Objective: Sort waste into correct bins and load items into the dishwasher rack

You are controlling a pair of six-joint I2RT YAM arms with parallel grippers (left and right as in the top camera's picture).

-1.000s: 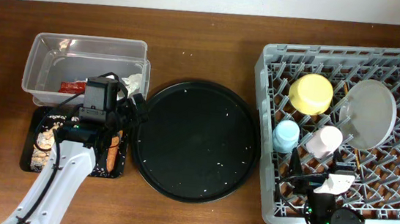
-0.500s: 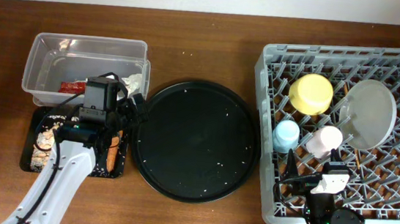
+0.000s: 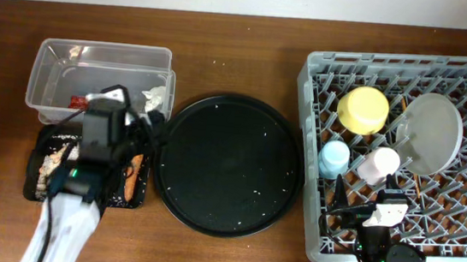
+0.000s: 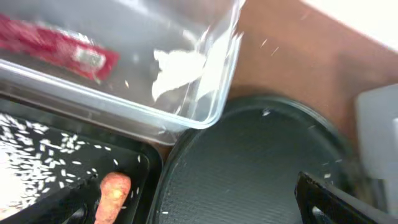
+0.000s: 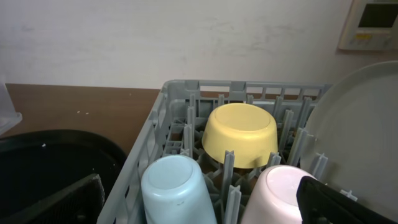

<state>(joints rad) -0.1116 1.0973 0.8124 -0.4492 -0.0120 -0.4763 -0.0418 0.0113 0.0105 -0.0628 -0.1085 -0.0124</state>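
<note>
Overhead: left gripper (image 3: 128, 110) spread wide and empty, over the seam between clear tub (image 3: 52, 53) and shallow black tray (image 3: 33, 182); its arm hides part of both. In the tub are one red wrapper (image 3: 77, 100) and one tissue (image 3: 154, 98), just right of the tool. Beside the arm are one carrot (image 3: 130, 181) and rice scraps (image 3: 48, 169). Round black tray (image 3: 230, 165) lies to its right.

Right gripper (image 3: 365, 194) wide and empty at the rack (image 3: 313, 156) edge. Ahead of it – one blue cup (image 3: 333, 158), one pink cup (image 3: 379, 164), one yellow bowl (image 3: 363, 109), one plate (image 3: 433, 133). Chopsticks too faint to make out.

Left wrist: blurred, carrot cut off, a fingertip (image 4: 323, 199) in each bottom corner.

Right wrist: both cups upside down – cropped at the bottom; plate cropped at the right.
</note>
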